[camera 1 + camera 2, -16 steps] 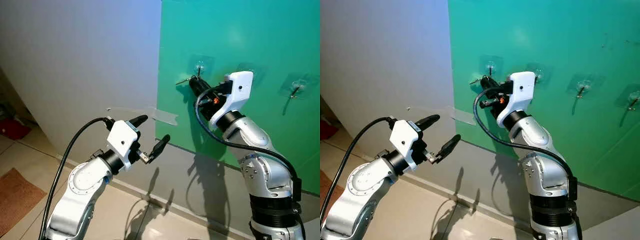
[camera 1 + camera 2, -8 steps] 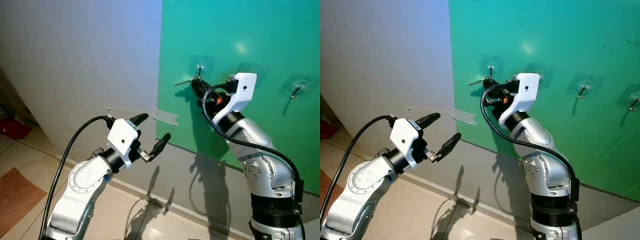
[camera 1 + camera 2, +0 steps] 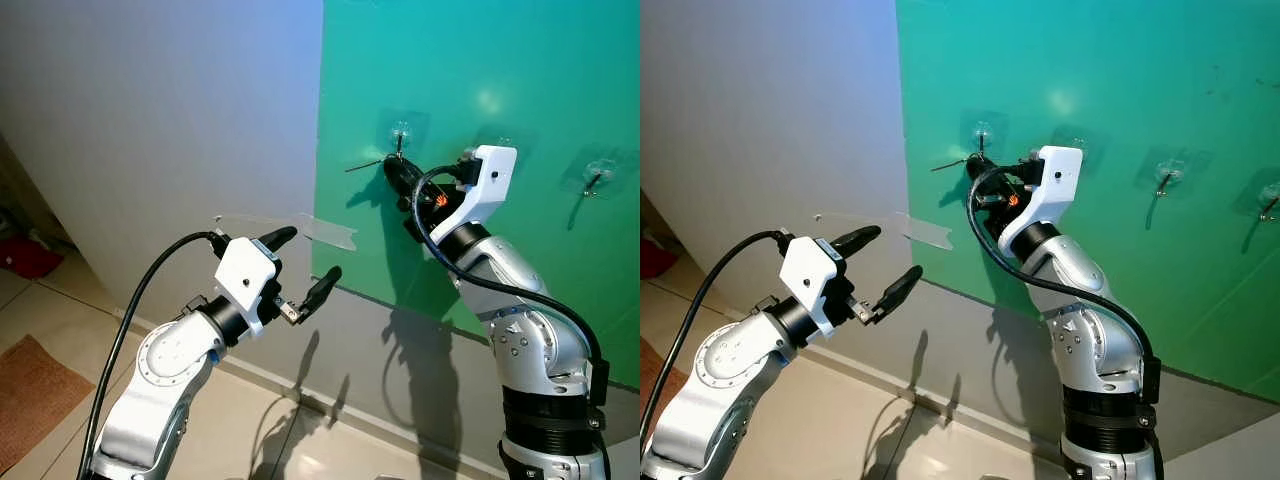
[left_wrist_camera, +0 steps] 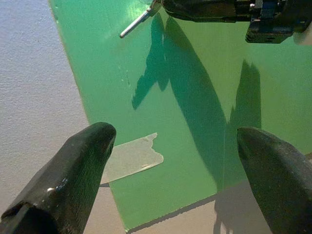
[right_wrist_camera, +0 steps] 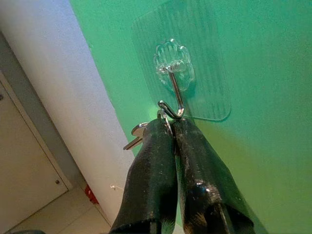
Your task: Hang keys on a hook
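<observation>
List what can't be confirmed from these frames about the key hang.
- Key ring: right wrist view, mostly covered by the right gripper with its jaws shut on it; whether it sits over the hook cannot be told.
- Key: head views, too small to count; the rest hidden behind the gripper.
- Far-right hook: right eye view, cut off by the edge.
- Left gripper: open, holds nothing.
</observation>
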Robot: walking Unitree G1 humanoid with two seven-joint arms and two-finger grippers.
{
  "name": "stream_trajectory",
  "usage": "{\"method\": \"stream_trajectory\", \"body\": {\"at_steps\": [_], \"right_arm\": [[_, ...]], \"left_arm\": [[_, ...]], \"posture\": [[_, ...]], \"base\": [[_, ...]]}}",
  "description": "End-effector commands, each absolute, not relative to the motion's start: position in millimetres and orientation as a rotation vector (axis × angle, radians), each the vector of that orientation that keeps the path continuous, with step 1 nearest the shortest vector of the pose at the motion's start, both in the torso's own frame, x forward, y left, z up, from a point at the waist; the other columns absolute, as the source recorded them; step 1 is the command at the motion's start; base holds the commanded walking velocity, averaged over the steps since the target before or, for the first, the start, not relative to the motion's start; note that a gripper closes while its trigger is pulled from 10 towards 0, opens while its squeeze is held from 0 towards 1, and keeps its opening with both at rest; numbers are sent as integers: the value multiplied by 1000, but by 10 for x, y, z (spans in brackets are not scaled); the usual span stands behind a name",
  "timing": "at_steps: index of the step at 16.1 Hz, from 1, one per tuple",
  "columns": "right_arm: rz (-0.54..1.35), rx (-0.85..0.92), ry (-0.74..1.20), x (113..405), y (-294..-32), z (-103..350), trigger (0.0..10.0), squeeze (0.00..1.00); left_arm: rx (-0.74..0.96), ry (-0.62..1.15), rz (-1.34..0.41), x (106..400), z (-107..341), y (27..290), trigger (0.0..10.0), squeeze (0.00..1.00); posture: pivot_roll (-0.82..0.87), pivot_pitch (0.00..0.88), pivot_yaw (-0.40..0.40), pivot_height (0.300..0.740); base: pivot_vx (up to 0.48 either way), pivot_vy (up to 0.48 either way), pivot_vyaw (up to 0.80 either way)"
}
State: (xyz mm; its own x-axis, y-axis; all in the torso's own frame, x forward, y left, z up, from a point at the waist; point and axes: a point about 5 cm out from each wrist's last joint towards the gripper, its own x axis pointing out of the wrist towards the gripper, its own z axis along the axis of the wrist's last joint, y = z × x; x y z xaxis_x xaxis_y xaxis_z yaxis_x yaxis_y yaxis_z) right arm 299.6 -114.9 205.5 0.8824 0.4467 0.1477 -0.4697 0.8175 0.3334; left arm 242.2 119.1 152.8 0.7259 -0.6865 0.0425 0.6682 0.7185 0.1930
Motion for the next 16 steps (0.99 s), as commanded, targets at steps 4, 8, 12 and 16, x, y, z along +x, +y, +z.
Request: {"method": "stream_trajectory", "body": {"at_steps": [4,8,12,16], "right_arm": [[507,384,-143,2972,-1178,2221,10000,0],[525,349,-138,2908,-1181,2179,10000,0],[509,308,-113,2867,-1226,2095,10000,0],[532,291,-102,2792,-1244,2020,10000,0]], "left_arm": [[175,-121,-771,2445,1552,1178,10000,0],[176,-119,-780,2456,1556,1172,10000,0],[174,-118,-787,2461,1562,1164,10000,0],[170,-116,-791,2460,1565,1160,10000,0]], "posture": [[-59,0,-19,740],[-63,0,-9,740],[-66,0,-6,740],[-66,0,-8,740]], "base": [[0,0,0],[0,0,0],[0,0,0],[0,0,0]]}}
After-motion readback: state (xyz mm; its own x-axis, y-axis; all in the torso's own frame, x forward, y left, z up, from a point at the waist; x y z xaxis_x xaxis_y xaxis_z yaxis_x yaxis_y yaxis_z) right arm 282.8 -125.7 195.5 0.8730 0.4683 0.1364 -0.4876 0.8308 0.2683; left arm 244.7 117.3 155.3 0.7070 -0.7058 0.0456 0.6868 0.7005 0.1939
